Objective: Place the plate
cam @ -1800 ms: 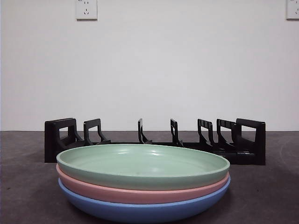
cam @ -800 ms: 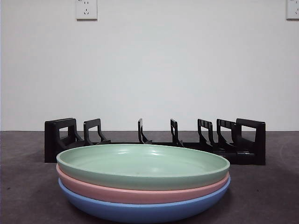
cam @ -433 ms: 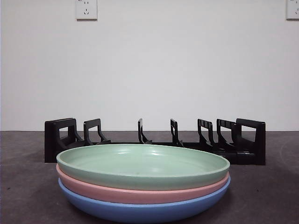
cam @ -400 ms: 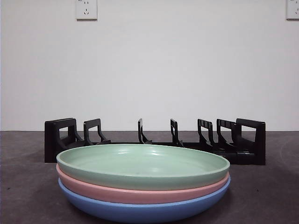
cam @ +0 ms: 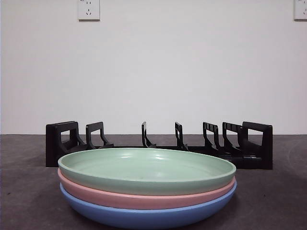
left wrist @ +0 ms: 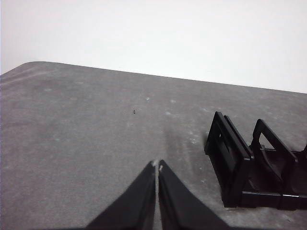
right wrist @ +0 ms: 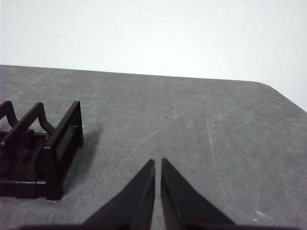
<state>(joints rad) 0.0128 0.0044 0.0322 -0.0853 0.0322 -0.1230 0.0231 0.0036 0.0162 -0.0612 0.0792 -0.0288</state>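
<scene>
Both my grippers, left gripper [left wrist: 157,165] and right gripper [right wrist: 158,162], hover with jaws pressed together, holding nothing; green plate [cam: 146,168] lies flat, rim up, topping pink plate [cam: 144,197] and blue plate [cam: 144,216], near the black dish rack [cam: 158,143] behind.

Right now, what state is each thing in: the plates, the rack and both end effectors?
Green plate: top of the stack, untouched.
Pink plate: middle of the stack.
Blue plate: bottom, on the table.
Rack: behind the stack, slots hold nothing.
Left end effector: shut, holding nothing, beside one rack end.
Right end effector: nearly shut, holding nothing, beside the other rack end.
</scene>
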